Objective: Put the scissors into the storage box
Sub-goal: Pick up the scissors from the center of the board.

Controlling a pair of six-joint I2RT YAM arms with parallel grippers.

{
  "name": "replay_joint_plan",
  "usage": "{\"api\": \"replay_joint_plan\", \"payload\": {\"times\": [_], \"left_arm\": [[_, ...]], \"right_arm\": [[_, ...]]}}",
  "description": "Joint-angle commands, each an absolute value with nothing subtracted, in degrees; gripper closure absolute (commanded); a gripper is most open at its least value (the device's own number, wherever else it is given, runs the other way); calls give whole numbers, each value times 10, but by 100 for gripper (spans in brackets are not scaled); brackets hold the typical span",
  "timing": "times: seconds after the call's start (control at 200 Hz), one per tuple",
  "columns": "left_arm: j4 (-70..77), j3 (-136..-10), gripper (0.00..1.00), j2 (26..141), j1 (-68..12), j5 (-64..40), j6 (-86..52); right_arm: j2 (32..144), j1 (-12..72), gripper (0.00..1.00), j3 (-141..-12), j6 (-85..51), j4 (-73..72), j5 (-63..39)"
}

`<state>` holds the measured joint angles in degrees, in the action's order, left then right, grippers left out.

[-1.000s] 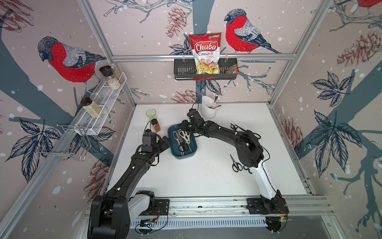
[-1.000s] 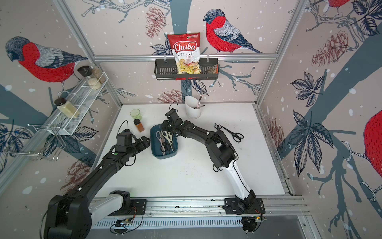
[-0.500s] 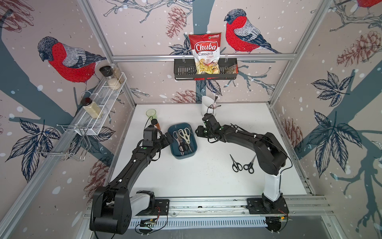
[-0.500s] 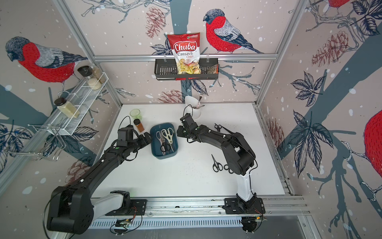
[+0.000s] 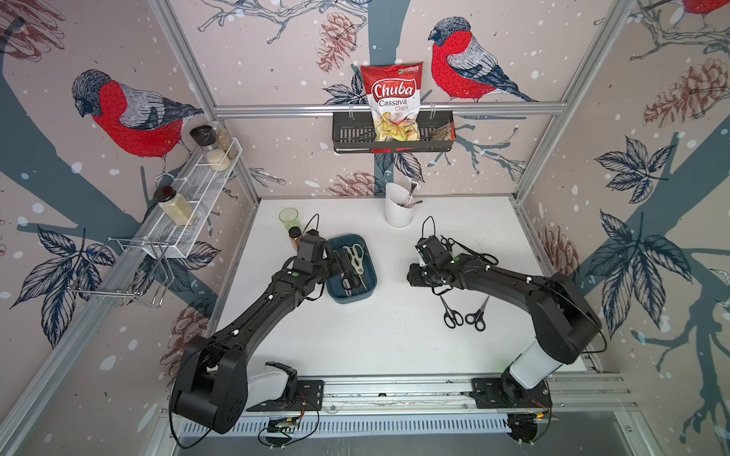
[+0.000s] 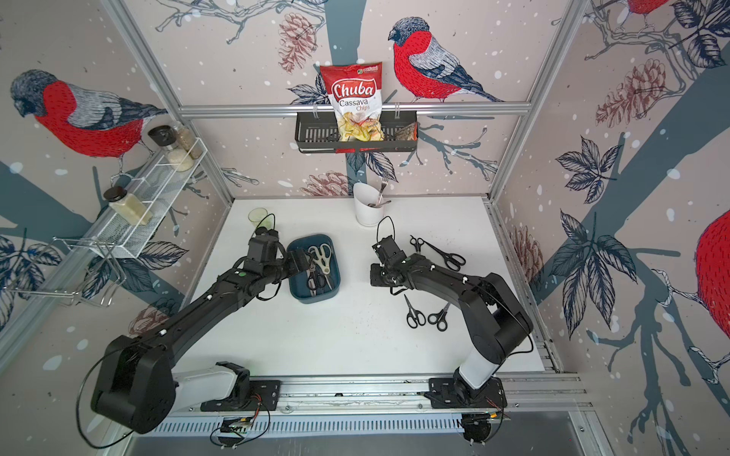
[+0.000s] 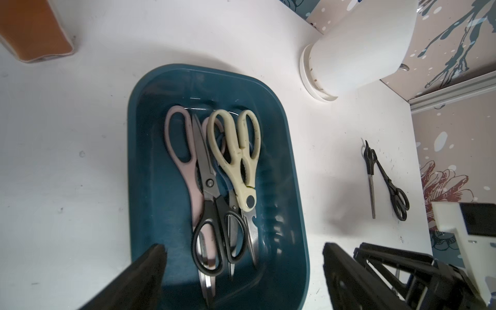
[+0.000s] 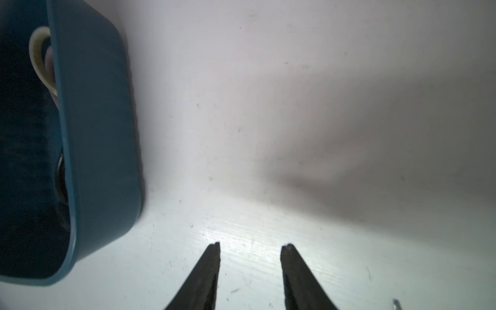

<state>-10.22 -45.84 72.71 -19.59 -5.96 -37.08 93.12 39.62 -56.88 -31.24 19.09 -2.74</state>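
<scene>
**Storage box** (image 5: 350, 301): dark teal tub on the white tabletop (image 5: 387, 339), just left of centre in both top views.

**Contents, left wrist view:**
- pink-handled scissors (image 7: 177, 139)
- cream-handled scissors (image 7: 236, 153)
- black-handled scissors (image 7: 212, 209), lying lengthwise over the other two
- more blades show underneath; their number cannot be told

**Loose on the tabletop:**
- small black scissors (image 5: 447, 308), right of centre, handles toward the bottom of the frame
- a second small black pair (image 5: 481, 310) beside them, handles the same way
- long black scissors (image 5: 472, 252) higher up, partly behind the right arm
- a thin black pair (image 7: 371, 177) meeting the long pair at one end

**Left tool** (image 7: 241, 244): jaws wide apart, nothing between them. It sits over the end of the box at the bottom of its wrist frame.

**Right tool** (image 8: 252, 244): jaws partway apart, gripping nothing, low over bare tabletop. The box wall stands at the left of its wrist frame. In both top views the tool is right of the box and clear of it.

**White cup** (image 5: 398, 213): upper centre, holding a fork (image 5: 412, 185).
</scene>
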Motion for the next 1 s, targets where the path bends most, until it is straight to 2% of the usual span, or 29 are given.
{"api": "replay_joint_plan", "payload": {"times": [0.0,0.255,0.5,0.995], "left_arm": [[-104,-473,5,741,-215,-38,-369],[-94,-486,5,772,-251,-23,-382],[-96,-498,5,791,-272,-15,-383],[-101,-500,5,798,-282,-5,-384]], "right_arm": [[903,395,57,-546,-292,267,-14],[817,395,61,-472,-307,359,-2],[771,399,64,-422,-340,373,-11],[796,404,72,-412,-330,365,6]]}}
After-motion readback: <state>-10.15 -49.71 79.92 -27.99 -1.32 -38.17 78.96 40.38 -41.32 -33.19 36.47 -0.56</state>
